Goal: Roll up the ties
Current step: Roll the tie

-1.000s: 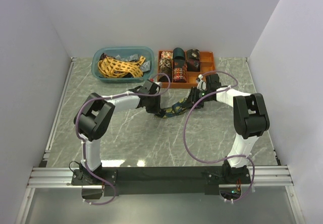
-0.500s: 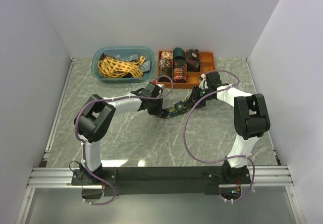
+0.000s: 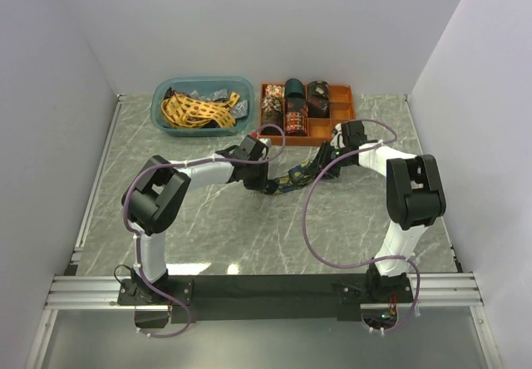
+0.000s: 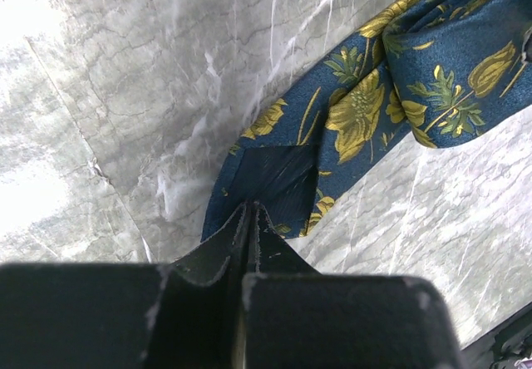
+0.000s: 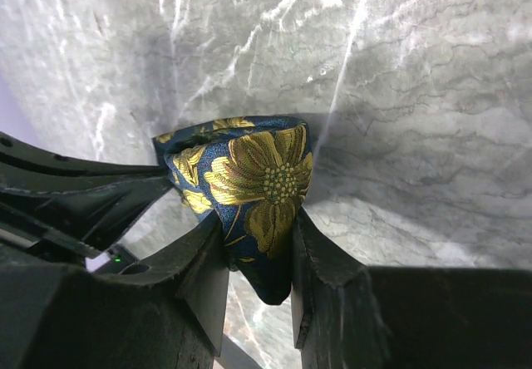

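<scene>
The left tool (image 4: 249,213) has its fingers pressed together on the pointed dark tip of the navy tie (image 4: 366,111). The fabric runs out ahead of it and off to its right across the grey marble tabletop (image 4: 125,95), gold flowers facing up, and ends in a fold. The right tool (image 5: 259,228) is clamped on a folded bunch of that tie, which bulges out just past its fingers. Between the two tools the tie spans a short stretch; whether it lies flat there I cannot tell. Beyond the left tool sits a teal bin (image 3: 179,130) holding a yellow tie (image 3: 195,107). Beyond the right tool is an orange tray (image 3: 342,103) with rolled ties (image 3: 293,95).
</scene>
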Controlling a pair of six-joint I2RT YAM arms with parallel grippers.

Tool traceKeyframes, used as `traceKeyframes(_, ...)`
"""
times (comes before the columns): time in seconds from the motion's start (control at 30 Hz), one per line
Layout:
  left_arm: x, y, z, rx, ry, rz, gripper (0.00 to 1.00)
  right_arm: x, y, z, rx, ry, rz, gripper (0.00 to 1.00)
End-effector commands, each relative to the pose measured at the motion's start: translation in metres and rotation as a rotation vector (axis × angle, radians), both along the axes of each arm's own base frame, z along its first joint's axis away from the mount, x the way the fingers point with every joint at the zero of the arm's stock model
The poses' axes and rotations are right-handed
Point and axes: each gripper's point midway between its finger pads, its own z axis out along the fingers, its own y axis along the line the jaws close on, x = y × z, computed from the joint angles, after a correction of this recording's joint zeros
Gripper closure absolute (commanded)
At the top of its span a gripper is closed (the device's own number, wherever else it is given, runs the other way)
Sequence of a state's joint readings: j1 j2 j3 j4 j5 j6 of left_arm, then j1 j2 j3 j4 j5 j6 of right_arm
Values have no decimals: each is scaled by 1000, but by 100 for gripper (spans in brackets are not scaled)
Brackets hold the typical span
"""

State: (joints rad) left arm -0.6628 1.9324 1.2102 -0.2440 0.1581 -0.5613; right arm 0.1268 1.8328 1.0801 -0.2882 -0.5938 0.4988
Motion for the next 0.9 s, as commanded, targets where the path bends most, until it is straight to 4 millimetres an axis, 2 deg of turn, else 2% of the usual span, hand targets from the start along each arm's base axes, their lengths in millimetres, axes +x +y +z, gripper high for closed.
traceKeyframes(0.0, -25, 34, -23, 152, 74, 8, 94, 25, -27, 11, -192, -124, -27, 100)
traceKeyframes(0.13, -21, 29, -8, 120, 46, 14, 86, 29, -35, 15, -367, -154, 8, 100)
traceKeyframes(0.17, -18, 28, 0, 108, 25, 21, 74, 28, -45, 12, -452, -150, 6, 100)
traceKeyframes(0.23, -16, 28, 8, 101, 7, 29, 64, 31, -40, 19, -521, -179, 29, 100)
traceKeyframes(0.27, -15, 29, 15, 95, -5, 35, 54, 29, -43, 18, -570, -172, 42, 100)
traceKeyframes(0.33, -14, 31, 20, 85, -13, 44, 47, 32, -42, 22, -682, -202, 49, 100)
traceKeyframes(0.37, -14, 33, 24, 82, -17, 51, 40, 31, -42, 23, -720, -206, 58, 100)
traceKeyframes(0.4, -13, 38, 24, 78, -14, 69, 37, 36, -48, 28, -784, -225, 40, 100)
traceKeyframes(0.43, -12, 41, 26, 73, -17, 80, 35, 35, -40, 29, -817, -241, 59, 100)
traceKeyframes(0.47, -15, 45, 28, 60, -14, 87, 30, 33, -42, 29, -855, -238, 63, 100)
traceKeyframes(0.5, -10, 53, 30, 52, -14, 118, 28, 35, -40, 34, -888, -254, 60, 100)
traceKeyframes(0.53, -9, 59, 30, 47, -7, 133, 26, 38, -46, 38, -956, -264, 37, 100)
traceKeyframes(0.57, -11, 66, 30, 40, 1, 149, 22, 33, -40, 33, -1005, -257, 63, 100)
traceKeyframes(0.6, -7, 77, 30, 27, 14, 182, 20, 37, -38, 37, -1037, -270, 59, 100)
traceKeyframes(0.63, -6, 83, 30, 18, 14, 200, 18, 38, -44, 35, -1116, -268, 49, 100)
traceKeyframes(0.67, -9, 91, 29, 15, 17, 218, 17, 34, -36, 34, -1148, -273, 78, 100)
traceKeyframes(0.8, -4, 117, 27, 26, 10, 291, 17, 36, -18, 39, -1292, -320, 108, 100)
traceKeyframes(0.87, -2, 122, 26, 34, 5, 309, 17, 35, -13, 31, -1357, -319, 144, 100)
